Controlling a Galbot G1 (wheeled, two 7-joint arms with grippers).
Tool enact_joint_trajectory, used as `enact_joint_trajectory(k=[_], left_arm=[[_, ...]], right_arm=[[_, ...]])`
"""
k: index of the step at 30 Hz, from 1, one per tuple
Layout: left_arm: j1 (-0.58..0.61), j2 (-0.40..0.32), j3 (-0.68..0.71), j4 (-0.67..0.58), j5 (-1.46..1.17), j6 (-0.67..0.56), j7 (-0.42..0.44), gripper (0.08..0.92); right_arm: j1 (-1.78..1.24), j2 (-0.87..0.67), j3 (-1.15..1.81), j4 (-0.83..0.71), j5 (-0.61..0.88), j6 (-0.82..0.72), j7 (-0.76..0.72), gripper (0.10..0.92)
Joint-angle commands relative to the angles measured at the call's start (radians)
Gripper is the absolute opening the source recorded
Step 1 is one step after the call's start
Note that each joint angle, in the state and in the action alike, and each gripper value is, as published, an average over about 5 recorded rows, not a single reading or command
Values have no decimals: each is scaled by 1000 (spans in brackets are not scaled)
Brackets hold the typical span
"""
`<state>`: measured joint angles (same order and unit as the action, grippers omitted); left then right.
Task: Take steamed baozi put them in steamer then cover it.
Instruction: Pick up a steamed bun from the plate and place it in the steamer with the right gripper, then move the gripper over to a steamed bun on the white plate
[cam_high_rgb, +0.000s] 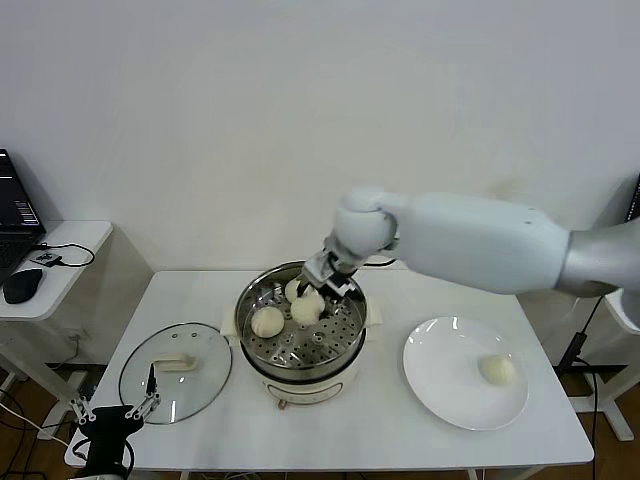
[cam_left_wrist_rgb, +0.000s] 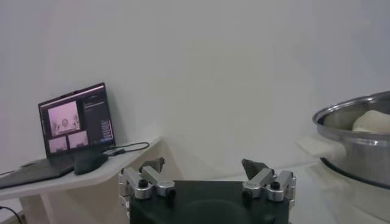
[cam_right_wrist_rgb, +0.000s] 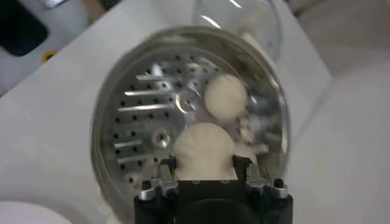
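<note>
Steamer (cam_high_rgb: 300, 335): round steel pot w/ perforated tray, on cream base, mid-table (cam_high_rgb: 390, 430), lid off. Right arm (cam_high_rgb: 480, 240) reaches in from robot's right, over the pot's far-right rim. White plate (cam_high_rgb: 440, 375) sits on table to robot's right of steamer, apart from it, w/ one baozi (cam_high_rgb: 497, 369) on its right part. Glass lid (cam_high_rgb: 175, 372) lies flat on table to robot's left of steamer, just beside it, cream handle up.

Right gripper (cam_high_rgb: 318, 292) is over the pot, fingers clasped around a baozi (cam_right_wrist_rgb: 205, 150) from both sides; can't tell if the bun is touching the tray. Left gripper (cam_left_wrist_rgb: 204, 176) is held level, well above the table's front-left corner, near the lid, fingers spread apart w/ nothing between them.

In the pot: one baozi (cam_high_rgb: 267, 321) on left part of tray, near the held one; another (cam_high_rgb: 295, 289) partly hidden behind the gripper at the far side.

Side table (cam_high_rgb: 60, 245) at far left carries laptop (cam_left_wrist_rgb: 76, 125) and black mouse (cam_high_rgb: 22, 285).
</note>
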<state>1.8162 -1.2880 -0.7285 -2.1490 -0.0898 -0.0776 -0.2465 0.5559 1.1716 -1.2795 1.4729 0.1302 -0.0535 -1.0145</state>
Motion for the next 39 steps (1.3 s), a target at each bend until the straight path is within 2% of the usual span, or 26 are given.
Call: enact_joint_trajectory(k=[1, 6, 20, 23, 27, 30, 39], left_arm=[[2, -2, -3, -1, 1, -3, -1, 823], [7, -6, -6, 1, 3, -15, -6, 823], [3, -14, 3, 6, 6, -18, -7, 823], [-5, -13, 10, 6, 8, -16, -6, 823], [-12, -9, 16, 4, 11, -14, -4, 823], [-11, -2, 13, 3, 10, -14, -3, 823], [-23, 22, 11, 3, 4, -10, 0, 823]], right_arm=[[-35, 110, -64, -46, -149, 194, 4, 594], [-69, 112, -66, -58, -222, 246, 17, 598], [-37, 57, -69, 23, -188, 260, 16, 633], [-5, 29, -58, 36, -178, 257, 21, 673], [28, -29, -24, 33, -146, 236, 11, 775], [57, -100, 13, 43, -108, 185, -14, 815], [87, -453, 88, 167, 13, -226, -79, 823]])
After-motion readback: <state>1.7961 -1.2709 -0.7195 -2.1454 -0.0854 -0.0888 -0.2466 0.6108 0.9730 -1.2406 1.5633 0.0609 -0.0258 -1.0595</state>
